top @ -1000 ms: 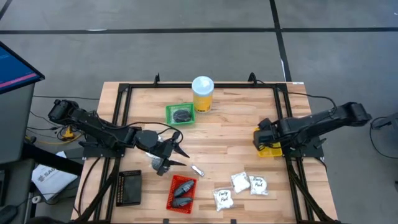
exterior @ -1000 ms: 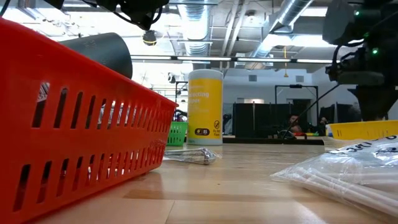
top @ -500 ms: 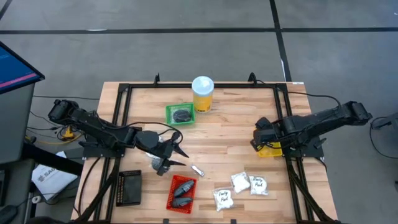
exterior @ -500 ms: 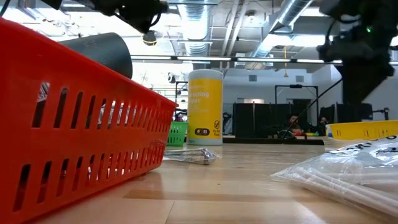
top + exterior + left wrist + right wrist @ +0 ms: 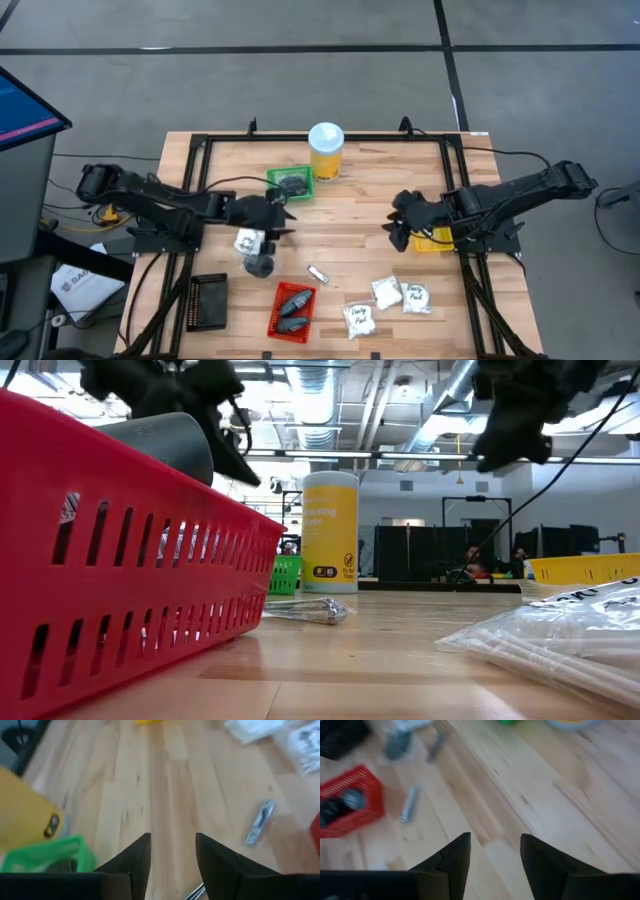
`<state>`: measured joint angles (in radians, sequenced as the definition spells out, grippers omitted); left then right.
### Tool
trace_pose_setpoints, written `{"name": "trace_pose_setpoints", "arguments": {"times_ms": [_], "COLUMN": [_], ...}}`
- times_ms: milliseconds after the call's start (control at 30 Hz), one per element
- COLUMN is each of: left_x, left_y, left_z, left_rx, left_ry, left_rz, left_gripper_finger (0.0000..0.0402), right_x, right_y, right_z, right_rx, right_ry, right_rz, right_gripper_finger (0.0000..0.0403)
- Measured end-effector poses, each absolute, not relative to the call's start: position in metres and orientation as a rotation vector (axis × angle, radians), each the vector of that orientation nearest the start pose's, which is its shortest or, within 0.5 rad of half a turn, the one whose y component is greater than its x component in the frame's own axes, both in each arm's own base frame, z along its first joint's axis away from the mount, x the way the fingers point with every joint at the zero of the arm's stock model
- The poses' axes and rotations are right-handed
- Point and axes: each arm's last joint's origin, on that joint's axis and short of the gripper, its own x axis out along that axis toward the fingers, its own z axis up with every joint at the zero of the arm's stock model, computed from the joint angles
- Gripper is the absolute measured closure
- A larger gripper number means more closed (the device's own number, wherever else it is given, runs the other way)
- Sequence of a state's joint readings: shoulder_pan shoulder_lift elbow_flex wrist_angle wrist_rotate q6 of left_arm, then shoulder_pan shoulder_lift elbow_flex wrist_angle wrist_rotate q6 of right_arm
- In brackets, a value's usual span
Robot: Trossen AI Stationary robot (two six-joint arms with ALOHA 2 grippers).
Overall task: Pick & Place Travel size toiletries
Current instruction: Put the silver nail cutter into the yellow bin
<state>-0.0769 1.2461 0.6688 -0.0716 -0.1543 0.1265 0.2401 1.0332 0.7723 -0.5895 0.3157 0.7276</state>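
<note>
A thin silvery tube [image 5: 318, 274] lies flat on the wood near the table's middle. Three white sachets [image 5: 386, 293] lie at the near right. Dark bottles [image 5: 293, 308] lie in the red tray [image 5: 277, 312], and a dark puck [image 5: 292, 184] sits in the green tray [image 5: 272, 180]. My left gripper [image 5: 283, 216] hangs open over bare wood just near of the green tray; the tube [image 5: 260, 822] lies ahead of it. My right gripper [image 5: 393, 228] hangs open over bare wood, left of the yellow tray [image 5: 436, 242]. Neither has anything between its fingers.
A tall yellow jar [image 5: 326, 150] with a white lid stands at the far middle, beside the green tray. A black tray [image 5: 207, 300] sits at the near left. A black frame [image 5: 200, 150] runs around the tabletop. Bare wood lies between the two grippers.
My left gripper has swung toward the far edge, up to the green tray, and tipped more steeply down. My right gripper has risen from over the yellow tray, moved toward the table's middle and tipped up from pointing steeply down.
</note>
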Motion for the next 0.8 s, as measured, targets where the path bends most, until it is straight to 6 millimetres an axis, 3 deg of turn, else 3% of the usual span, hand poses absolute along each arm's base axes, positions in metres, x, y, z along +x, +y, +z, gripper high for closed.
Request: {"name": "trace_pose_setpoints", "arguments": {"times_ms": [167, 333, 633, 800], "left_x": [0.238, 0.229, 0.228, 0.235], "left_y": [0.009, 0.021, 0.016, 0.010], "left_z": [0.187, 0.172, 0.169, 0.157], "left_rx": [0.132, 0.108, 0.128, 0.147], "left_ry": [0.735, 0.778, 0.782, 0.810], "left_rz": [0.037, 0.075, 0.021, -0.011], "left_gripper_finger": [0.0257, 0.0257, 0.0257, 0.0255], "right_x": [0.201, 0.202, 0.204, 0.204], "right_y": [0.040, 0.040, 0.041, 0.041], "right_z": [0.258, 0.259, 0.261, 0.261], "right_rx": [0.424, 0.409, 0.392, 0.391], "right_ry": [0.687, 0.684, 0.656, 0.654], "right_rz": [-0.316, -0.310, -0.290, -0.288], "right_gripper_finger": [0.0248, 0.0254, 0.0266, 0.0271]}}
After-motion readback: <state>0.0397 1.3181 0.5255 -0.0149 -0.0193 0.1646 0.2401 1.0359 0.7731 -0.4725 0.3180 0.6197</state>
